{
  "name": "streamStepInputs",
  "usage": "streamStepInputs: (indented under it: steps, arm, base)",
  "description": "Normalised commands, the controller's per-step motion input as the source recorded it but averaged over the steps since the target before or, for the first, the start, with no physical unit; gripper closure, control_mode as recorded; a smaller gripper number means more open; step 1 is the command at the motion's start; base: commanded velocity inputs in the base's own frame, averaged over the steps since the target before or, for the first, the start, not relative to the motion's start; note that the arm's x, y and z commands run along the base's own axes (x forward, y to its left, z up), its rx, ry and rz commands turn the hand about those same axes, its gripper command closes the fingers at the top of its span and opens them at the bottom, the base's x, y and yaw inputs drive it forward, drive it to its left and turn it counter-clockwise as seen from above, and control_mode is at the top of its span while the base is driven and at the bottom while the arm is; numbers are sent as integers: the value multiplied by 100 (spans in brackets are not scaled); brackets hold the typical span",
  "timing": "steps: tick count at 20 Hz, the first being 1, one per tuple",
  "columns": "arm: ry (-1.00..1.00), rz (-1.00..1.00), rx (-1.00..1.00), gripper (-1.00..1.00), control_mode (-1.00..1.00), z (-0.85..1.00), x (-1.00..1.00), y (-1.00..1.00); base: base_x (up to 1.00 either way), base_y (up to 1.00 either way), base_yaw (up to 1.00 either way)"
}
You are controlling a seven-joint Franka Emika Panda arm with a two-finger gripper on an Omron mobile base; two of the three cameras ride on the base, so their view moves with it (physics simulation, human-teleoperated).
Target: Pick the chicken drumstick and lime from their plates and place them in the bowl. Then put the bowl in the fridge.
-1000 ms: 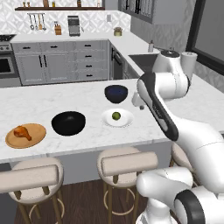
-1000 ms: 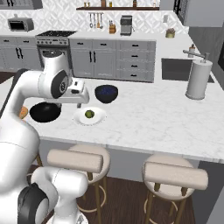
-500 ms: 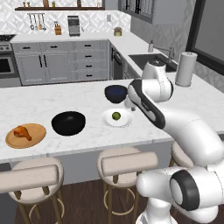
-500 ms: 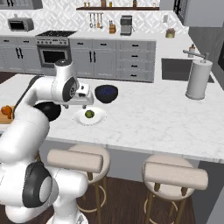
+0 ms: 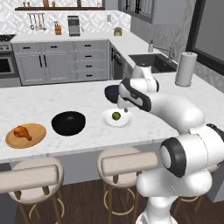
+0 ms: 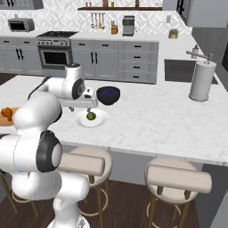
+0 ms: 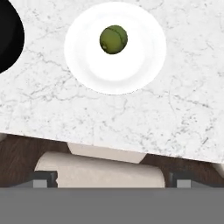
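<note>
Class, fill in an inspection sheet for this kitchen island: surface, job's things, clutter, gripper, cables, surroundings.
Surface: marble counter.
Job's things: lime on white plate; drumstick on wooden plate; black bowl between the plates, with nothing in it.
Clutter: blue bowl, paper towel roll.
Gripper: gripper open above the lime, holding nothing.
Cables: nothing seen.
Surroundings: stools, sink, grey cabinets.

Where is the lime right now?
The lime sits on the white plate, right of the black bowl in the left base view.
</note>
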Motion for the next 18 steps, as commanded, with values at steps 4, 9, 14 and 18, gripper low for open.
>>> streamStepInputs:
  steps: [4, 9, 14, 18]
  arm:
    - [14, -3, -1, -100, -100, -25, 60, 19]
    - [7, -3, 3, -100, -100, -19, 31, 13]
    - [15, 0, 0, -100, -100, -34, 61, 3]
    - [11, 0, 0, -100, -100, -35, 54, 0]
  base:
    - [0, 0, 0]
    - [0, 0, 0]
    - [0, 0, 0]
    - [0, 0, 0]
